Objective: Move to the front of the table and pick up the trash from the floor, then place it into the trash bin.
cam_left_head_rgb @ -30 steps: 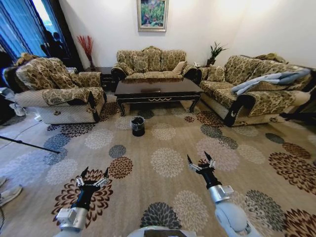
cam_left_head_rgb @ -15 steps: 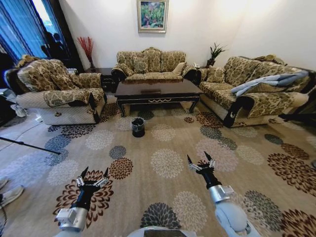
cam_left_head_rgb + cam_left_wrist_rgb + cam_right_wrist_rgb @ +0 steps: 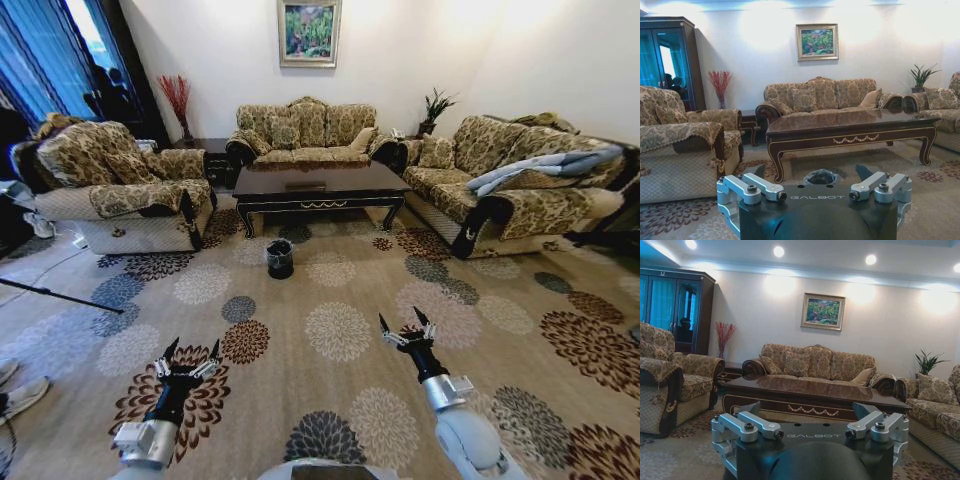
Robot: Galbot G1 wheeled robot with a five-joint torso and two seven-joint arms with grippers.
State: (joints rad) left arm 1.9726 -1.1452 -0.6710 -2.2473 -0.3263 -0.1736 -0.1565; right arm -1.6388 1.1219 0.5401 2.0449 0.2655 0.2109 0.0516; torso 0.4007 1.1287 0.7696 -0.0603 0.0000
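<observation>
**Hands open and empty, well short of the desk**

Both hands hover high over the floor [image 3: 340,330], the left hand [image 3: 187,360] and right hand [image 3: 405,330] with fingers spread, holding nothing. Ahead, the desk [image 3: 320,185] runs long side across, the trash bin [image 3: 280,257] upright before it.

From the left wrist, the desk [image 3: 850,127] stretches crosswise, the bin [image 3: 821,177] in front.

From the right wrist, the desk [image 3: 810,392] again lies crosswise.

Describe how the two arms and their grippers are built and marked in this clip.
Both arms end in silver-grey wrist cuffs with black forearm sections. The left gripper and right gripper have black pointed fingers on silver metal linkages. Each black housing carries grey GALBOT lettering.
</observation>
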